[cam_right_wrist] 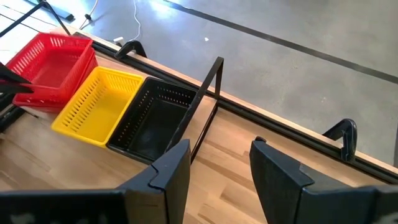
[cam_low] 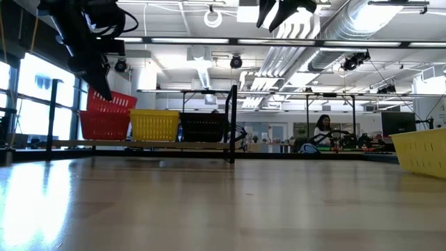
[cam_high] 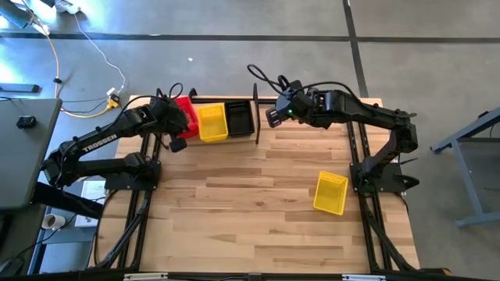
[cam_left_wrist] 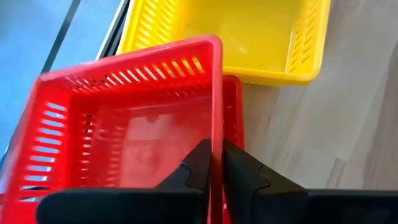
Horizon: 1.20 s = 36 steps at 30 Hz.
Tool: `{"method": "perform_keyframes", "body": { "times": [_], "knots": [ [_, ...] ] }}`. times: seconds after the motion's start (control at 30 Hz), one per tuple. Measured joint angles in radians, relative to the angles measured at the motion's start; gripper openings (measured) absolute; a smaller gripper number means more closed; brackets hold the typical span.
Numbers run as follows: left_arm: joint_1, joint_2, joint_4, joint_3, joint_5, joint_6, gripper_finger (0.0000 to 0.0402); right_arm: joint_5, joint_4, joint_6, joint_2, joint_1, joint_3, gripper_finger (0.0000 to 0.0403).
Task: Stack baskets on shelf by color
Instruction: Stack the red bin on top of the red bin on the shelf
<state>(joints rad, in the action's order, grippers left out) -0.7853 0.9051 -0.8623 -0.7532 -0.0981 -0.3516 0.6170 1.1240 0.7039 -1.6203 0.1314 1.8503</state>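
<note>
Left gripper point(cam_left_wrist: 214, 165) over the shelf's point(cam_right_wrist: 205, 93) far end from the post, fingers point(cam_left_wrist: 198, 163) pinched shut on the wall of a red basket point(cam_left_wrist: 124, 124), held tilted and half-seated on another red basket point(cam_low: 104, 125) already on the shelf. Beside that pile, toward the post, a yellow basket point(cam_high: 212, 122), then a black basket point(cam_high: 240, 118) right against the post. Whether more lie nested under these: cannot tell.

Judged roughly mid-task: red stack being built, yellow and black begun. One loose yellow basket point(cam_high: 330, 193) well apart from the shelf, on the table point(cam_high: 234, 211) near the right arm's base, still to be stacked. No other loose baskets visible.

Right gripper point(cam_right_wrist: 214, 165) hovering just past the post, fingers spread apart and holding nothing.

Room: red pile tight against the yellow basket on one side, shelf tubing close on the other, so little sideways slack for seating the held one. Table between shelf and loose yellow basket bare, giving a free path for the next fetch.
</note>
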Motion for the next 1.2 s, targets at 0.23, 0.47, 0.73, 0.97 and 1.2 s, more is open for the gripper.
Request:
{"method": "perform_keyframes", "body": {
  "times": [0.23, 0.47, 0.73, 0.97, 1.2],
  "knots": [
    [0.000, 0.000, -0.001, 0.000, -0.003, -0.018, 0.0068, 0.000, 0.000, 0.006, 0.000, 0.000, 0.000, 0.0149],
    [0.000, 0.000, -0.002, 0.000, -0.001, 0.004, 0.0118, 0.000, 0.000, 0.021, 0.000, 0.000, 0.000, 0.0149],
    [0.001, 0.000, 0.002, 0.000, 0.016, 0.087, 0.0132, 0.000, 0.000, 0.021, 0.000, 0.000, 0.000, 0.0149],
    [0.001, 0.000, 0.056, 0.000, -0.063, 0.241, 0.0122, 0.008, 0.000, 0.021, 0.000, 0.000, 0.000, 0.0149],
    [0.014, 0.000, 0.102, 0.000, -0.070, 0.296, 0.0117, 0.007, 0.000, 0.021, 0.000, 0.009, 0.000, 0.0149]
  ]
}}
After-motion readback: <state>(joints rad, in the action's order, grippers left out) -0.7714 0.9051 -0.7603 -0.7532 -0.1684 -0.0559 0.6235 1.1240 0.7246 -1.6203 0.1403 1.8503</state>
